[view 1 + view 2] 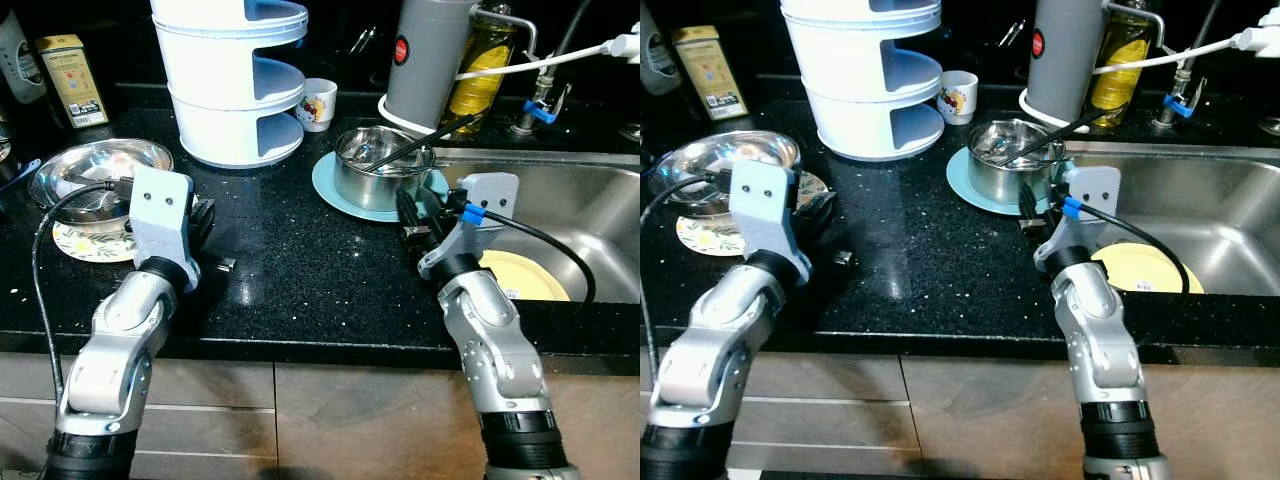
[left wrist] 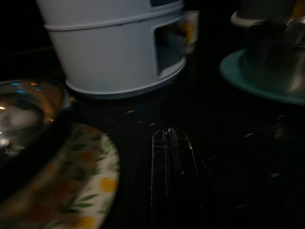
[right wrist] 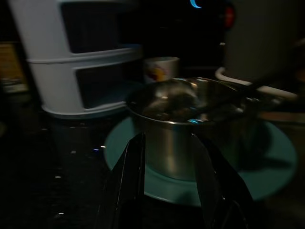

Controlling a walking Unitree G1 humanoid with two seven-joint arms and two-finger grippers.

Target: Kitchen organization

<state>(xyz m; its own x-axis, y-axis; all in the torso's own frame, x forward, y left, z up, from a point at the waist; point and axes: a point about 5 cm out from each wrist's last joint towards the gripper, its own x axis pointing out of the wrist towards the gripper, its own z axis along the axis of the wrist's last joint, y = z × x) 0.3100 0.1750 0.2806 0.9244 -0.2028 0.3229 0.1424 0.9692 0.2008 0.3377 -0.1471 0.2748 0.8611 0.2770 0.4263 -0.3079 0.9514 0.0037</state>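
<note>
The steel pot point(image 1: 382, 165) sits on a teal plate point(image 1: 335, 185) near the back of the black counter point(image 1: 290, 270), just beside the sink's point(image 1: 580, 215) left rim, with dark utensils point(image 1: 420, 142) leaning out of it toward the grey canister point(image 1: 430, 60) behind. My right gripper point(image 3: 167, 157) hovers low over the counter just in front of the pot, fingers spread wide and not touching it. A yellow plate point(image 1: 530, 275) lies in the sink beside my right wrist. Further along the back edge stand a small printed cup point(image 1: 317, 104) and a white tiered rack point(image 1: 235, 80). Toward the counter's left end, a steel bowl point(image 1: 95, 175) rests on a floral plate point(image 1: 90, 243); my left gripper point(image 2: 171, 143) hovers beside that plate, fingers pressed together, holding nothing.
</note>
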